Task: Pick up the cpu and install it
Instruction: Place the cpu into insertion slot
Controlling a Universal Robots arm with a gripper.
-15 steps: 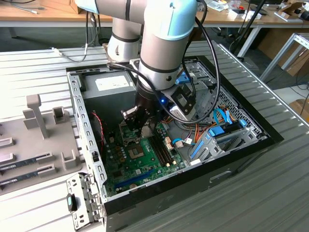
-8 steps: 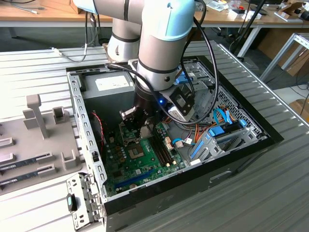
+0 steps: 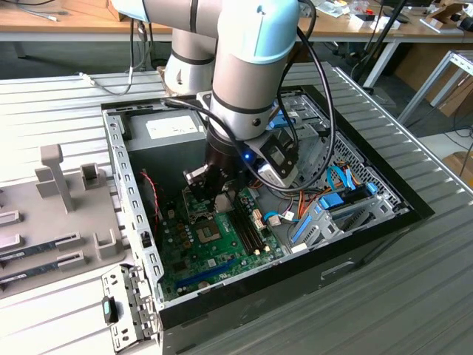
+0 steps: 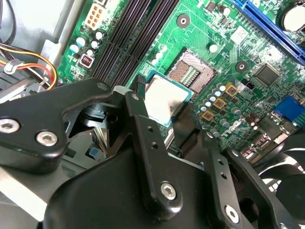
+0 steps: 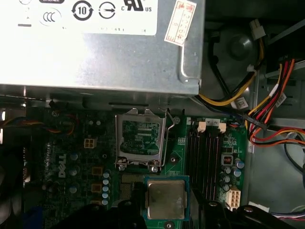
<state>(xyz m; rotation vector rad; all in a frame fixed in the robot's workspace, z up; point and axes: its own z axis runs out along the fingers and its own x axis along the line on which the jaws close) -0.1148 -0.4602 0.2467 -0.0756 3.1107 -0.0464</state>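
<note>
Holding the cpu [image 4: 167, 98] by two edges, our pincer [image 4: 162, 106] hangs over the green board [image 4: 214, 28], just beside the open socket [image 4: 193, 71]; we think it must sit flat and square to slip in.

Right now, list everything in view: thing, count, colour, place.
cpu: one, silver with green rim, gripped over the motherboard, beside the socket.
socket: one, open and empty, on the motherboard.
motherboard: one, green, on the case floor.
power-supply box: one, grey with white label, inside the case.
case: one, black, lid off.
flat cables: several, blue, inside the case at the exterior view's right.
arm: one, grey and pale blue, reaching into the case.
pincer: one, black, shut on the cpu.
</note>
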